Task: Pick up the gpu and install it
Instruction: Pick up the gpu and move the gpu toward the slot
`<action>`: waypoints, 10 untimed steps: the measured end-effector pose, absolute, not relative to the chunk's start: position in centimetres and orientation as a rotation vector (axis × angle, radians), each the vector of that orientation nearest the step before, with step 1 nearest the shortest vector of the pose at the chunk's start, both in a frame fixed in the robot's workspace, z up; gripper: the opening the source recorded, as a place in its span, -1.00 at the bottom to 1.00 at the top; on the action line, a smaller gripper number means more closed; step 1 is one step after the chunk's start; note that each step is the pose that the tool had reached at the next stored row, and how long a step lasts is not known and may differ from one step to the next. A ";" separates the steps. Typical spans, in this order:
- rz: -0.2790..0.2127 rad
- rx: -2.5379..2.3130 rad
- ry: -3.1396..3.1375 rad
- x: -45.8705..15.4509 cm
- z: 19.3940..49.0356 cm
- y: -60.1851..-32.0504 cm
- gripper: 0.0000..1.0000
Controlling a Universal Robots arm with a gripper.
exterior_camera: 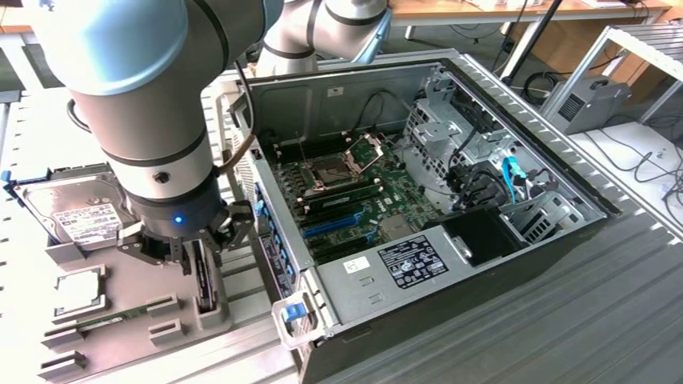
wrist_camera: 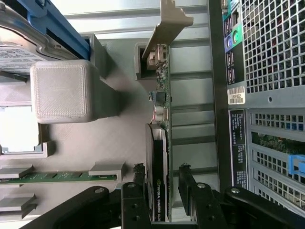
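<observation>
The gpu stands on edge in a slot of the grey holder tray, dark face on a green board, with its silver bracket at the far end. In the exterior view the gpu sits just beside the open computer case. My gripper has come down over the card and straddles it, one black finger close against the dark face. The other finger stands a small gap off the board side. The gripper is open and the card still rests in its slot.
On the tray lie a silver hard drive, a square processor and a slim green memory stick. The case's perforated rear wall stands close beside the card. Blue expansion slots show on the motherboard inside.
</observation>
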State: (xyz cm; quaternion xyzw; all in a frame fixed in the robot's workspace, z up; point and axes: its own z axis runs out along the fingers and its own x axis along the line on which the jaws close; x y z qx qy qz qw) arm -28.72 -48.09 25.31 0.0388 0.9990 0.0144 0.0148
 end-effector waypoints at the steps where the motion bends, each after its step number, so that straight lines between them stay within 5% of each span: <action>1: 0.045 0.121 3.109 -28.7 25.3 -48.1 -0.16; 10: 0.045 0.121 3.109 -28.7 25.0 -48.0 -0.16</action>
